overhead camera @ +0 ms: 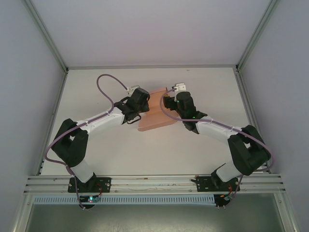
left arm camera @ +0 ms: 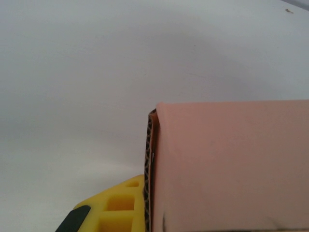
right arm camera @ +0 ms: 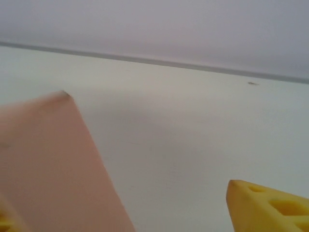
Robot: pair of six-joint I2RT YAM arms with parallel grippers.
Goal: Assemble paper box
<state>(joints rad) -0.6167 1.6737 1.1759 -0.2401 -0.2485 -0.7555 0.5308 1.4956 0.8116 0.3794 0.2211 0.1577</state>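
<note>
The left claw (overhead camera: 144,107) is clenched on the paper box (overhead camera: 155,117), its yellow finger (left arm camera: 118,208) pressed against the card's edge. The right claw (overhead camera: 167,103) stands released, fingers (right arm camera: 268,208) wide apart, with the card's corner between them, close to its left finger. With one grip only, the thin card may sag, twist or slip, and an askew closing could crease it. Beyond both claws the table (overhead camera: 207,92) gives open room up to its far edge (right arm camera: 145,60)
</note>
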